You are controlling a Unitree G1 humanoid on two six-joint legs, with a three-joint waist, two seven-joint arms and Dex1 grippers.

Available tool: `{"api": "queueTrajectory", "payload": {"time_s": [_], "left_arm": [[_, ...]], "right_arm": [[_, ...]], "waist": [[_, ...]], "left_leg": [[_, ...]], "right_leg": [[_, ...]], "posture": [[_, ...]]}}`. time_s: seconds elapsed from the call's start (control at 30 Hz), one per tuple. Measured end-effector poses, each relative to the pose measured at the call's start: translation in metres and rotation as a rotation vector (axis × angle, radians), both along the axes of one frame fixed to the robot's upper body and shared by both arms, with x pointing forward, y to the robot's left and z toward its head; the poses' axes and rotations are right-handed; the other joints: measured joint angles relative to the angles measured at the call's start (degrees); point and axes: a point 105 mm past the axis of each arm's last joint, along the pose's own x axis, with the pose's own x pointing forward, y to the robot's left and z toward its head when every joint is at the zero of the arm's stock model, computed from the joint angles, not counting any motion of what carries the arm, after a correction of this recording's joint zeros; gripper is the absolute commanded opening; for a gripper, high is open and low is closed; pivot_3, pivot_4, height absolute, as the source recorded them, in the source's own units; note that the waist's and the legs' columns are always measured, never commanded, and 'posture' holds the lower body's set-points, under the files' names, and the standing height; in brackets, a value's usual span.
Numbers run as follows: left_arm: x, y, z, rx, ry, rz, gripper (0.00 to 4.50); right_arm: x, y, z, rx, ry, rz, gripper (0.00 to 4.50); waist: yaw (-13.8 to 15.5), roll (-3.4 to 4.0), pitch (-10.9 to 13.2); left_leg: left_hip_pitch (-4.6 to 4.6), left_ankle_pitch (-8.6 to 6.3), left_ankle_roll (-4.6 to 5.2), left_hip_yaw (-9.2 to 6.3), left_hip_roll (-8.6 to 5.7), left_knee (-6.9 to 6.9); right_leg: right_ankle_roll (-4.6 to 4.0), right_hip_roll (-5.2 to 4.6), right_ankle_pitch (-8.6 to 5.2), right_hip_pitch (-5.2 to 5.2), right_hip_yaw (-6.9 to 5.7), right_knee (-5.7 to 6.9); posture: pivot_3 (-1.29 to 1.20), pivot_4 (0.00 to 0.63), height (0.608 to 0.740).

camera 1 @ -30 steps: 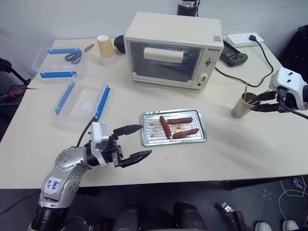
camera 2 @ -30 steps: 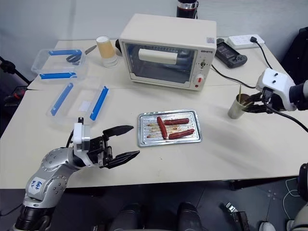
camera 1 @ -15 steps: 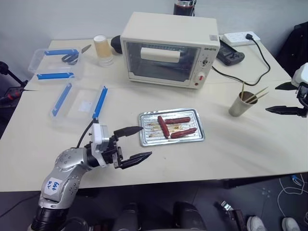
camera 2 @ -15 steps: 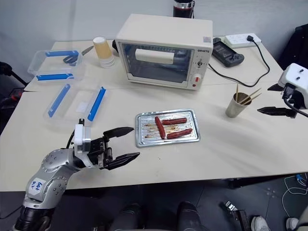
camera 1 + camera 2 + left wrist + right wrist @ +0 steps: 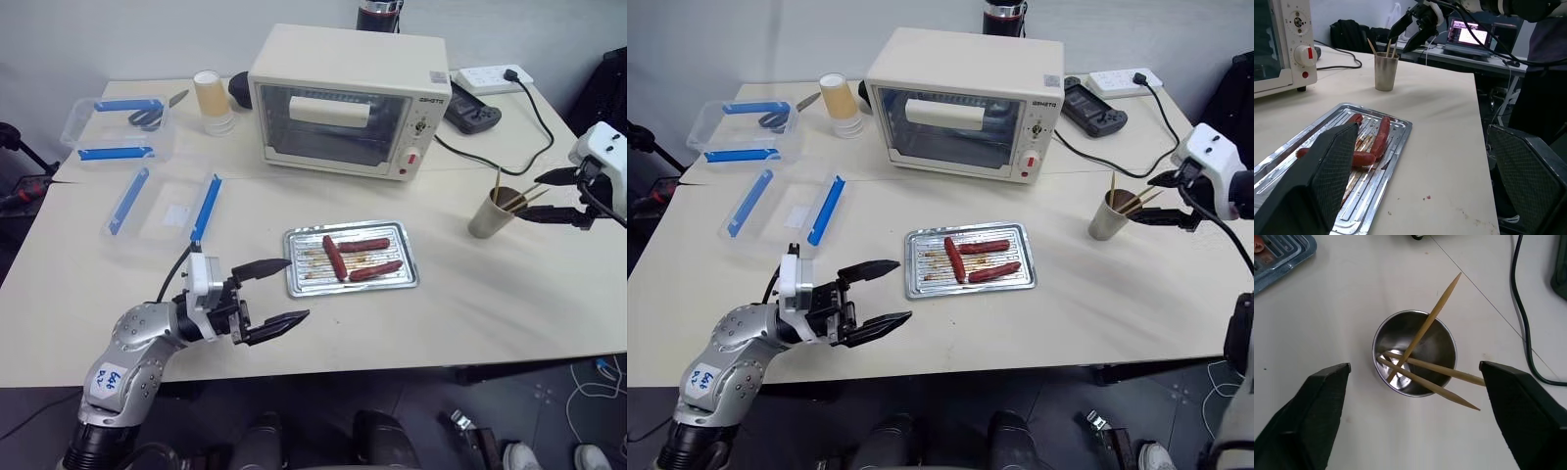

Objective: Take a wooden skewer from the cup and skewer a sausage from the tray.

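- Left gripper (image 5: pixel 279 290) sits with fingers spread wide and empty, just left of the tray (image 5: pixel 407 279); I judge it's parked ready to steady things.
- Three sausages lie untouched in that tray; I'd take the nearest sausage (image 5: pixel 376 271) later.
- Cup (image 5: pixel 489 213) stands right of the tray, three sticks leaning out.
- Right gripper (image 5: pixel 1149 199) hovers beside the cup, fingers apart and empty, framing one wooden skewer (image 5: pixel 1431 323) for the pinch.

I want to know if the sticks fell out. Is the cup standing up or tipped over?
Standing up. The cup sits upright on the table, and three wooden skewers lean inside it, tips poking above its rim.
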Motion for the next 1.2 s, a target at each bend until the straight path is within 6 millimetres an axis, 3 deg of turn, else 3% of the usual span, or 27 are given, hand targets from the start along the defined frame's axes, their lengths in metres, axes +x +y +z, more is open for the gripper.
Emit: {"api": "queueTrajectory", "payload": {"time_s": [0.13, 0.43, 0.8, 1.2], "left_arm": [[0.000, 0.001, -0.001, 0.004, 0.006, 0.010, 4.50], [0.001, 0.002, -0.001, 0.003, 0.007, 0.019, 4.50], [0.001, 0.001, -0.001, 0.005, 0.004, 0.020, 4.50], [0.002, 0.002, -0.001, 0.001, 0.004, 0.031, 4.50]], "right_arm": [[0.000, 0.001, 0.002, 0.000, 0.008, 0.000, 1.97], [0.002, 0.001, 0.007, -0.064, -0.002, 0.001, 1.97], [0.007, -0.013, 0.001, -0.164, -0.010, -0.099, 1.97], [0.007, -0.003, 0.006, -0.214, 0.049, -0.035, 1.97]], "waist": [[-0.1, 0.01, 0.0], [-0.2, 0.01, 0.0], [-0.4, 0.01, 0.0], [-1.1, 0.03, 0.0]], "left_leg": [[0.00, 0.00, 0.00, 0.01, 0.00, 0.00], [0.00, 0.00, -0.01, 0.01, -0.01, 0.00], [0.00, 0.00, -0.01, 0.02, -0.01, 0.00], [0.00, 0.00, -0.01, 0.02, 0.00, -0.02]], "right_leg": [[0.00, 0.00, 0.00, -0.01, 0.00, 0.00], [0.00, 0.00, 0.00, -0.02, 0.01, 0.02], [0.00, 0.00, 0.00, -0.03, 0.01, 0.03], [0.00, 0.00, 0.00, -0.05, 0.02, 0.04]], "posture": [[0.00, 0.150, 0.740], [0.00, 0.150, 0.740], [0.00, 0.150, 0.740], [0.00, 0.150, 0.740]]}}
